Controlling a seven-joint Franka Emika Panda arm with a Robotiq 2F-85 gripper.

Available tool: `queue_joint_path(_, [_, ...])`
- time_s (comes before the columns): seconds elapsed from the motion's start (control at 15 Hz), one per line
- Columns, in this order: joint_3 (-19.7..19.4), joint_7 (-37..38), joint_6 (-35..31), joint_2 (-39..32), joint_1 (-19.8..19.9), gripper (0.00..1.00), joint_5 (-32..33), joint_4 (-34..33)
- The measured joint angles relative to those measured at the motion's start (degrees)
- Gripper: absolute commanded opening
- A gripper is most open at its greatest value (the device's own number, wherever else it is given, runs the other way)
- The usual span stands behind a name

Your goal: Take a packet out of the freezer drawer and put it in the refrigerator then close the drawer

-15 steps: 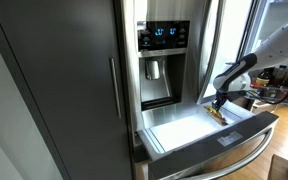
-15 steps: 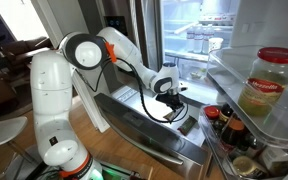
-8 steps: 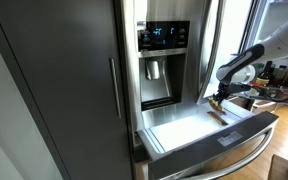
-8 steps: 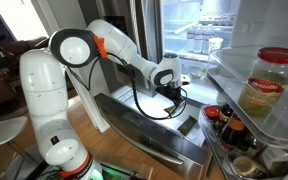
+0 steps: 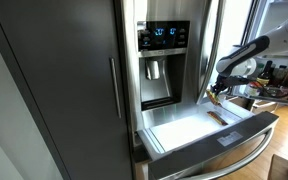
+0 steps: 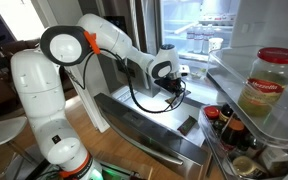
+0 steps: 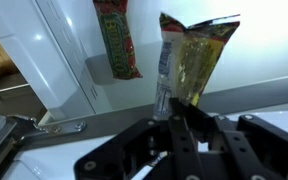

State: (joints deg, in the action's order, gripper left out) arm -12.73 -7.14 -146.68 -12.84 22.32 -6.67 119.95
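Above the open drawer (image 5: 210,143), at the right side of an exterior view, the pincer (image 5: 217,92) hangs in the air. The drawer glows white inside at the bottom of that view.

Up close in the wrist view, the pincer is pinching the packet (image 7: 196,58) by one short end. The packet fills the upper middle of that view. It is yellow-gold and shiny, and its free end looks wrinkled and a bit bent. So the packet is out of the drawer, up in the air, and not yet in the fridge (image 5: 164,60).

A second packet (image 7: 114,40), red and green, shows at the upper left of the wrist view, with white behind it. I cannot tell just what it rests on.

I think the held packet is light and thin. It looks soft and floppy, so it may swing or fold when the arm moves. The shiny skin looks slippery, and cold from the freezer could make it more so. Holding it by the flat end seems a good place, since that end is thin and will not squash what is inside. A slow, gentle move should keep it from sliding out. The bright fridge shelves sit at the top middle of an exterior view, close behind the arm.
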Motion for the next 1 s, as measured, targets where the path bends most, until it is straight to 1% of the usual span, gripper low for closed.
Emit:
queue_joint_path(0.2, [0.71,-0.27,-3.62,-0.21,-0.22,0.01,-3.96,-1.96])
queue_joint_path(0.4, [1.95,-0.23,-5.54,-1.54,-0.14,0.01,-11.55,-5.33])
queue_joint_path(0.73, [4.36,-0.06,-6.94,-6.86,0.91,0.01,-23.48,-12.25])
queue_joint_path(0.8, [5.02,-0.42,-7.68,-8.09,1.62,0.15,-25.46,-13.79])
queue_joint_path(0.87, [5.80,-1.05,-8.48,-9.29,2.39,0.32,-27.46,-15.33])
queue_joint_path(0.93, [6.43,-1.48,-9.05,-10.48,3.08,0.36,-28.91,-16.83])
queue_joint_path(1.0, [6.76,-1.55,-9.48,-11.55,3.52,0.45,-29.64,-18.11])
